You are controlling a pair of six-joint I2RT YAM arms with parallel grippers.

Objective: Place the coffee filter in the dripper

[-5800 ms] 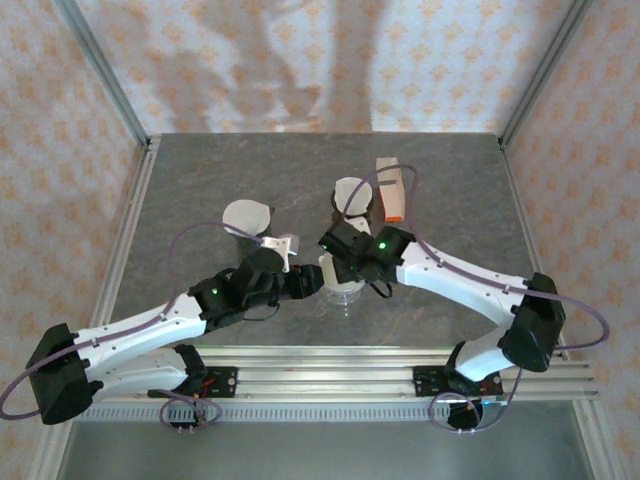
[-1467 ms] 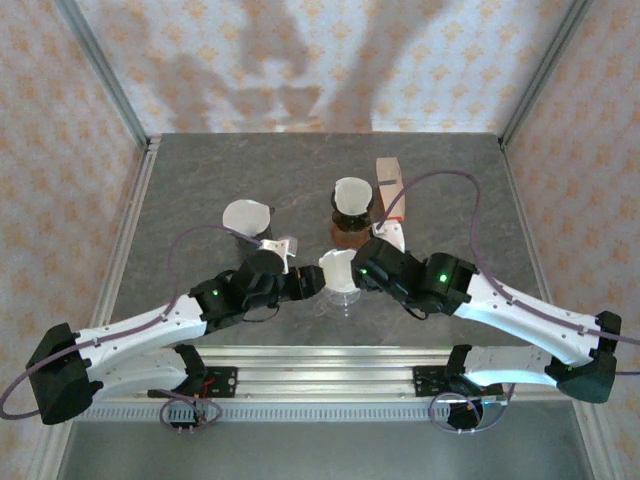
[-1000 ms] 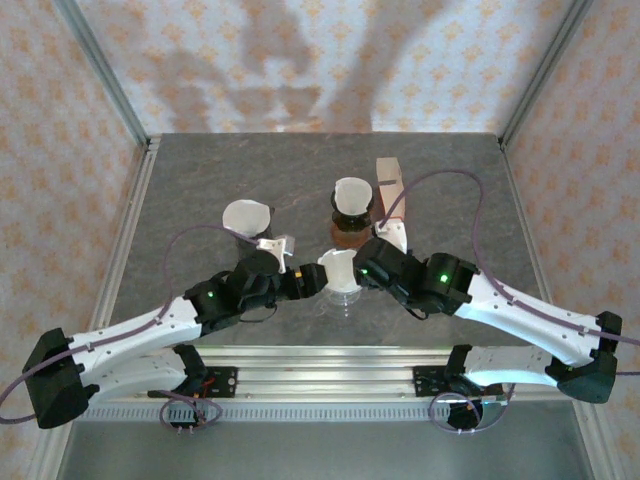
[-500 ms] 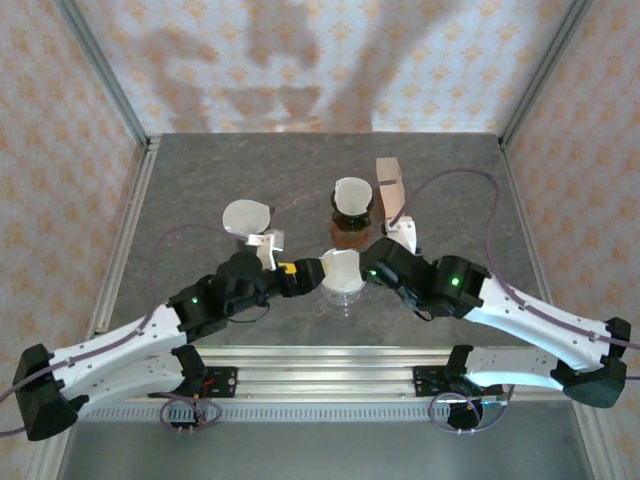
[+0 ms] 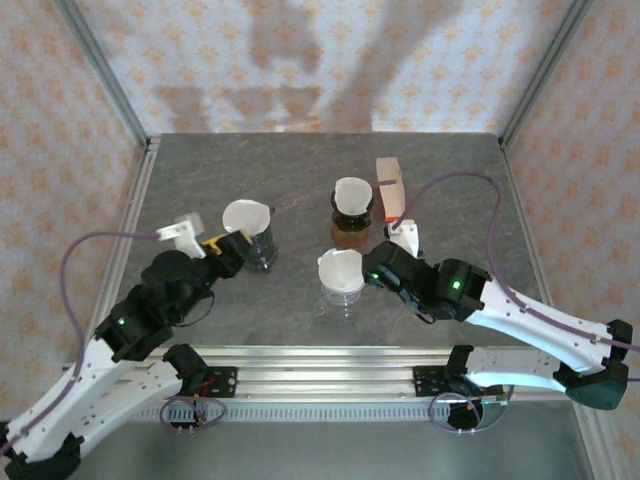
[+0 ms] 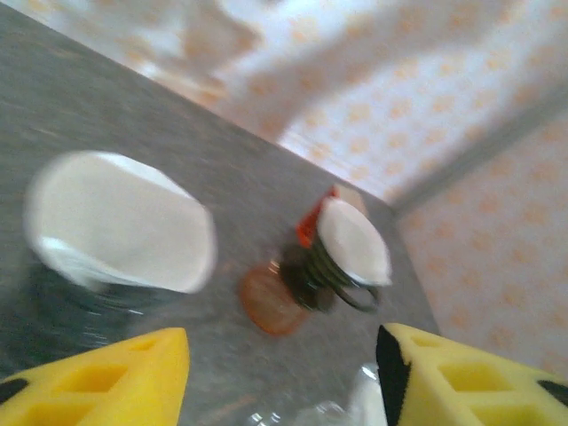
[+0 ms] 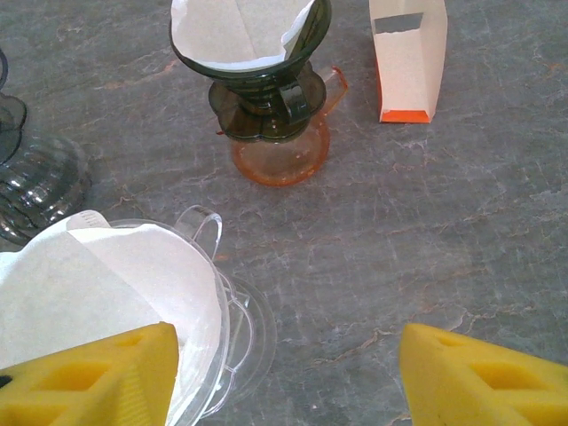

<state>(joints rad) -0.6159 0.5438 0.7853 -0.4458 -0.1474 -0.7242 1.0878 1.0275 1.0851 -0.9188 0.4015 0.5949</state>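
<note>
Nearest, worktop (image 5: 250, 320): a flat grey slab with a mottled, stone-like grain and pale veins.
Clear dripper (image 7: 232, 330): a see-through plastic cone with a loop handle and a round foot flange. It stands upright near the front middle of the worktop.
Coffee filter (image 7: 106, 284): matte white paper folded into a cone and lightly creased. It sits inside the clear dripper, with its rim rising above the plastic edge.
Right end effector (image 7: 288, 377): released. Its two blocky yellow fingers (image 7: 479, 377), with moulded recesses, stand wide apart. One is at the coffee filter's edge and the other is over bare stone. Nothing is gripped.
Left end effector (image 6: 282, 355): released and empty, with the same yellow blocks spread apart. It is at the left of the worktop, just beside the ribbed dripper.
Ribbed dripper (image 5: 260, 250): dark, glassy and ringed with horizontal ridges. It carries a white paper cone (image 5: 247, 216).
Green dripper (image 7: 266, 80): a dark green translucent funnel with a lobed collar, holding a white paper liner (image 7: 235, 31).
Amber base (image 7: 280, 155): round, orange-tinted and translucent. The green dripper stands on it.
Carton (image 7: 406, 58): slim cream card with an orange band at its near end, to the right of the green dripper and apart from it.
Walls (image 5: 320, 60): pale panels printed with a repeating orange motif, set between metal posts.
</note>
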